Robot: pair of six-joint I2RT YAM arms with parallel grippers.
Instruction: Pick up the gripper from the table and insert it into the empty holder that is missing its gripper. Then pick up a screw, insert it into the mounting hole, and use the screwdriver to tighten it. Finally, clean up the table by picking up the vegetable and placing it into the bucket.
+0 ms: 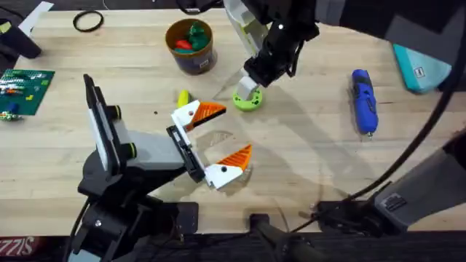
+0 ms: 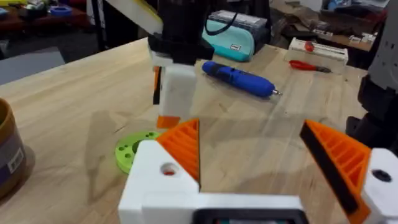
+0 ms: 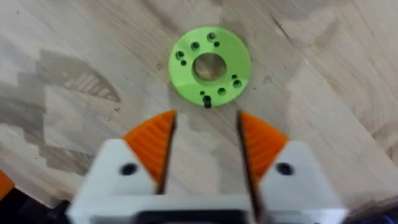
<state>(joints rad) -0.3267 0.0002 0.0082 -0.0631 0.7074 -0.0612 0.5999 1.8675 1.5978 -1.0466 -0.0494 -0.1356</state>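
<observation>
The overhead camera looks down and forward over the table [image 1: 306, 145], taking in the whole worktop from above the arm bases. The left wrist camera sits low, facing across the planks toward the room behind, its own end effector [image 2: 273, 162] close in front. The right wrist camera points almost straight down — very near the wood. All three views share one landmark — the lime-green ring disc [image 1: 247, 100] [image 2: 132, 149] [image 3: 209, 65].
</observation>
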